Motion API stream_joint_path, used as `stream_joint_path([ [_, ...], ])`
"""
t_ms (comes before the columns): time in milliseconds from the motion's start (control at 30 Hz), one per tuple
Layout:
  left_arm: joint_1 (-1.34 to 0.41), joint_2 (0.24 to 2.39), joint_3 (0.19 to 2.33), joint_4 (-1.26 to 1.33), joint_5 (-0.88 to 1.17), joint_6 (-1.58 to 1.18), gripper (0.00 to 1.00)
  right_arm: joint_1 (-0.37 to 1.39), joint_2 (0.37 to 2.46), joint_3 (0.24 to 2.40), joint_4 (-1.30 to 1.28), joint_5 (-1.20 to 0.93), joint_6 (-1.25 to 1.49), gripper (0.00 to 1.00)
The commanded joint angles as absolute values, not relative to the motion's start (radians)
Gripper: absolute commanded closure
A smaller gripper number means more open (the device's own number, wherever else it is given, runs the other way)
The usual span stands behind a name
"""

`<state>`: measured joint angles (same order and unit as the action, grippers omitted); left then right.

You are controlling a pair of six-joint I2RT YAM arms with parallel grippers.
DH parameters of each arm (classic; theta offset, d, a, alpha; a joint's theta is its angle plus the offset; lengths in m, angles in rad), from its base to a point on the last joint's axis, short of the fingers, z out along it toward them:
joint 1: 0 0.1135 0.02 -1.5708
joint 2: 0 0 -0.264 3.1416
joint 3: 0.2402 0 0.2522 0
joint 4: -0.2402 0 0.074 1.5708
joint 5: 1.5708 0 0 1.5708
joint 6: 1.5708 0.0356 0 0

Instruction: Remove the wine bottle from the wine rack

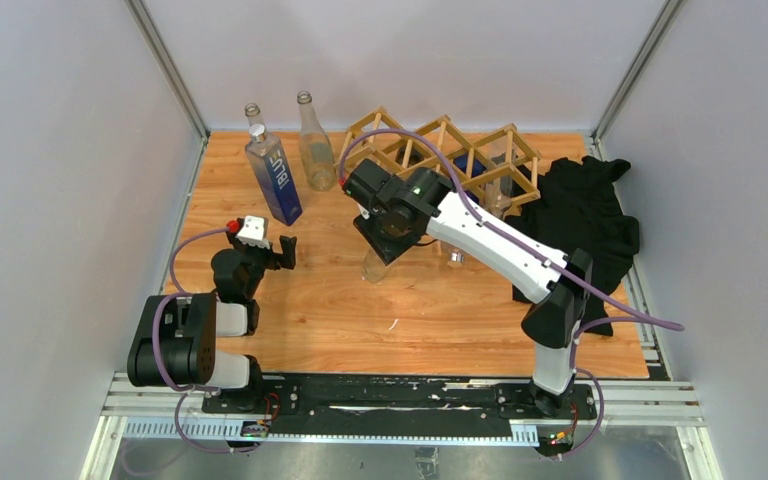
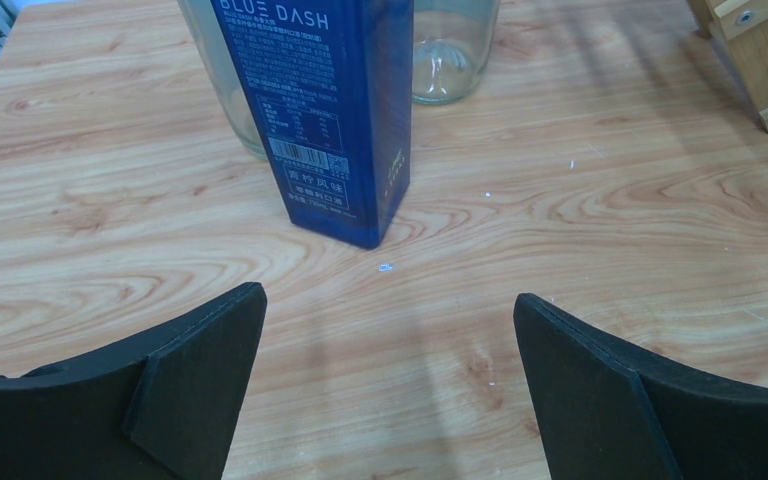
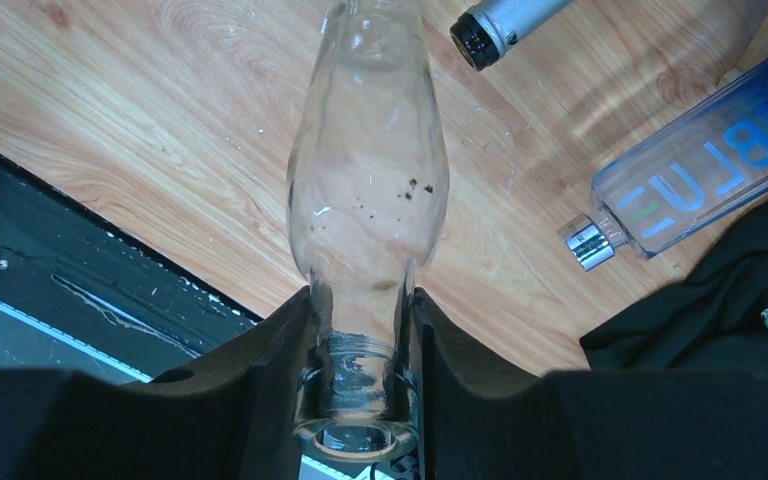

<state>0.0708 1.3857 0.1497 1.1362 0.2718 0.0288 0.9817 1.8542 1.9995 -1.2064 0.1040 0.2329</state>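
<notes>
**Black base rail [image 1: 400, 395] nearest, wine bottle [image 3: 370, 180] gripped just beyond**

Bolted to that rail at the near edge, both arms. Left gripper [image 1: 270, 245] low over bare wood on the left side, spread wide and holding nothing. Dark fingers [image 2: 200, 370] well apart in the left wrist view, blue square bottle [image 2: 325, 110] standing just beyond them.

Right gripper [image 3: 362, 300] out at mid-table, clamped narrow on the glass neck, pads pressed to both sides just under the open mouth. Clear glass, uncapped, a few dark specks on it, body reaching away from the fingers toward the tabletop. Out of the wine rack [image 1: 450, 155], just on its near side, over the table [image 1: 360, 320]; touching the wood or not, cannot tell.

Rack at the far edge, right of centre: light crossed slats in diamond cells. Right of the held glass in the right wrist view, a blue-lettered bottle [image 3: 700, 180] with a silver cap and a silver neck [image 3: 505, 20] with a black tip. Left of the rack, two clear bottles [image 1: 315, 150] upright near the blue one. Black cloth [image 1: 580, 210] heaped on the right
</notes>
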Motion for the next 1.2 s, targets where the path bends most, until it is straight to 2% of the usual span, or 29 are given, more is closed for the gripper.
stream_joint_path([
  [0, 0.077, 1.391, 0.163, 1.175, 0.264, 0.032, 0.00, 0.992, 1.880, 2.027, -1.210, 0.098, 0.198, 0.57],
  [400, 0.077, 1.391, 0.163, 1.175, 0.264, 0.032, 0.00, 0.994, 2.007, 2.190, -1.213, 0.131, 0.207, 0.50],
  [467, 0.077, 1.391, 0.163, 1.175, 0.264, 0.032, 0.00, 0.993, 2.007, 2.197, -1.218, 0.154, 0.211, 0.44],
  [633, 0.077, 1.391, 0.163, 1.176, 0.263, 0.031, 0.00, 0.993, 1.989, 2.213, -1.221, 0.197, 0.216, 0.18],
  [667, 0.077, 1.390, 0.164, 1.176, 0.264, 0.031, 0.00, 0.994, 1.988, 2.218, -1.222, 0.204, 0.218, 0.17],
  [767, 0.077, 1.391, 0.164, 1.176, 0.263, 0.031, 0.00, 0.997, 1.927, 2.160, -1.169, 0.230, 0.222, 0.15],
  [933, 0.077, 1.390, 0.163, 1.176, 0.263, 0.032, 0.00, 0.994, 1.765, 1.893, -0.935, 0.250, 0.209, 0.15],
  [1167, 0.076, 1.391, 0.163, 1.176, 0.264, 0.031, 0.00, 0.992, 1.717, 1.796, -0.872, 0.220, 0.270, 0.17],
])
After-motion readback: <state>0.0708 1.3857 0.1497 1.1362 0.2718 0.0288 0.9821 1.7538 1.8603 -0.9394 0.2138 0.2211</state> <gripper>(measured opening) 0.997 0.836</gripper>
